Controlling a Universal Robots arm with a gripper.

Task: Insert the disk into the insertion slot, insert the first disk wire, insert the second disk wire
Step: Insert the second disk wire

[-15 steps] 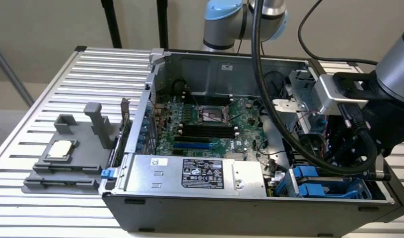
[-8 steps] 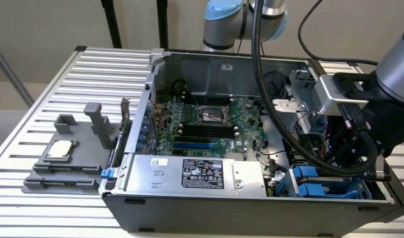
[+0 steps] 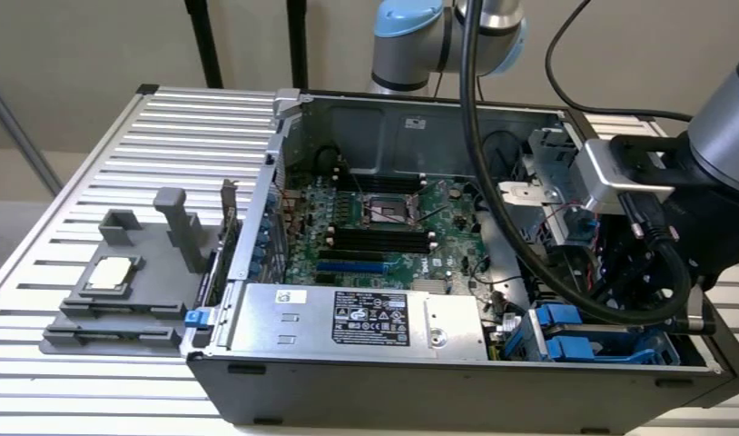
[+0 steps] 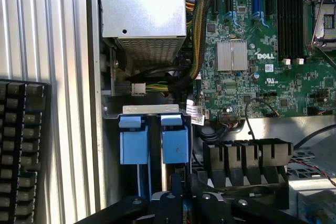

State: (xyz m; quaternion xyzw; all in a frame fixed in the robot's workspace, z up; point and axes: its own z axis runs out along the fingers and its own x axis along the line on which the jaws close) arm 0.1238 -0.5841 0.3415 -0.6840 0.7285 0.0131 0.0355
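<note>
The insertion slot, a grey metal cage, sits in the corner of the open computer case; in the exterior view its blue rails show at the lower right. Two blue plastic carrier fronts stand side by side in it, one nearer the case wall, the other straight ahead of my gripper. The disk's silver body and white label are hidden, so I cannot tell which carrier holds it. My gripper hangs just above the cage. A white wire connector lies loose beyond the cage.
The large silver box with the black label lies beside the cage. The green motherboard fills the case floor. A black ribbed block stands next to the cage. A keyboard and a grey fixture rest on the slatted table.
</note>
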